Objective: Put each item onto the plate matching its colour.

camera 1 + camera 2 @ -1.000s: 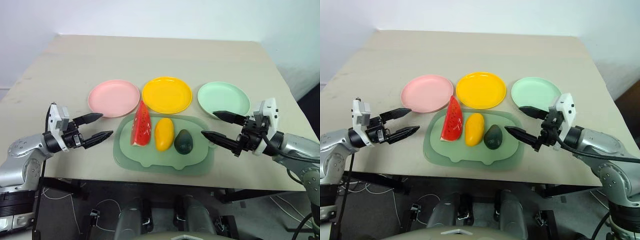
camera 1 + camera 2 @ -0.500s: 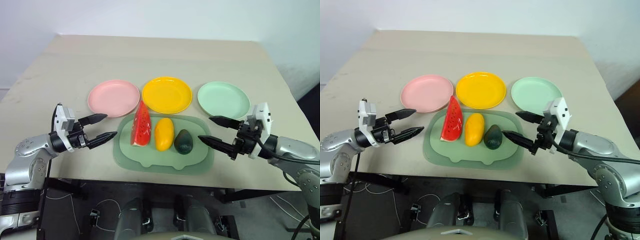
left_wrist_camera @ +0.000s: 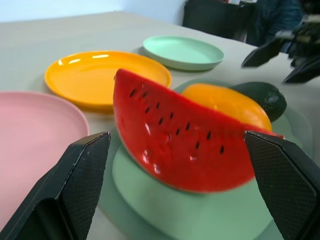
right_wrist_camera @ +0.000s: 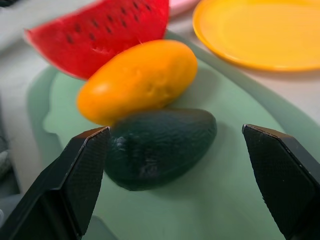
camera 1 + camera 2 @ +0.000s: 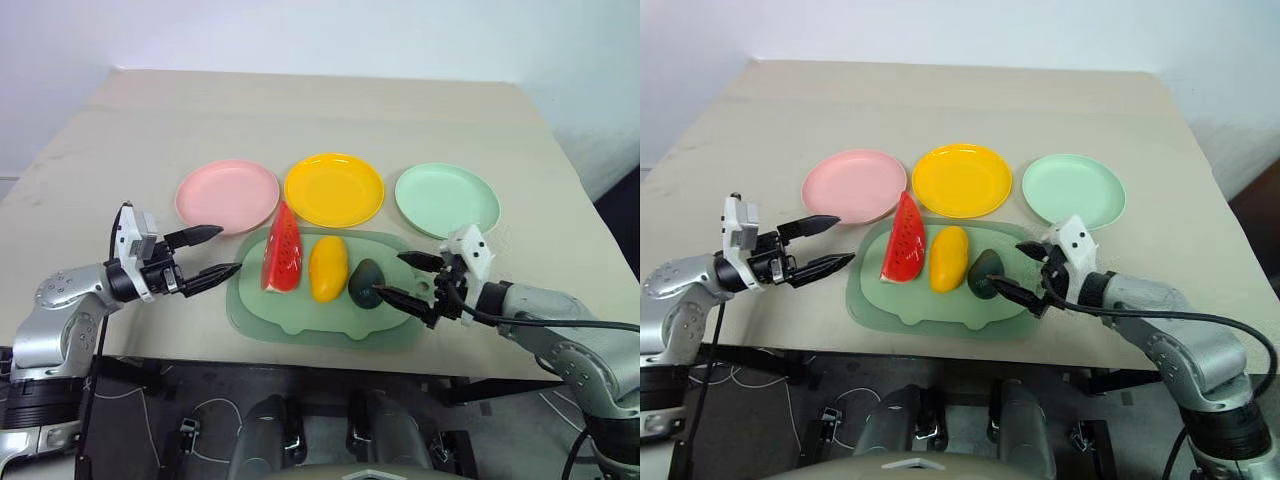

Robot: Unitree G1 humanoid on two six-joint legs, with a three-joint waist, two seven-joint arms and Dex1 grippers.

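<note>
Avocado [image 5: 367, 282]: on the pale green mat [image 5: 300, 322], between the right gripper's [image 5: 406, 280] spread fingers, none seen touching it.
Mango [image 5: 328, 267]: on the mat, just past the avocado from those fingers.
Watermelon wedge [image 5: 283, 250]: on the mat, just ahead of the left gripper's [image 5: 212, 252] released fingers, apart from them.
Pink plate [image 5: 228, 195], yellow plate [image 5: 334, 189], mint green plate [image 5: 446, 199]: in a row beyond the mat, bare.

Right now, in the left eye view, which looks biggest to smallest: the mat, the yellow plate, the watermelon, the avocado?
1. Mat, clearly the largest.
2. Yellow plate.
3. Watermelon.
4. Avocado, the smallest.
The plate lies farther from the camera than the toys, yet it looks wider than either, so the order holds.
</note>
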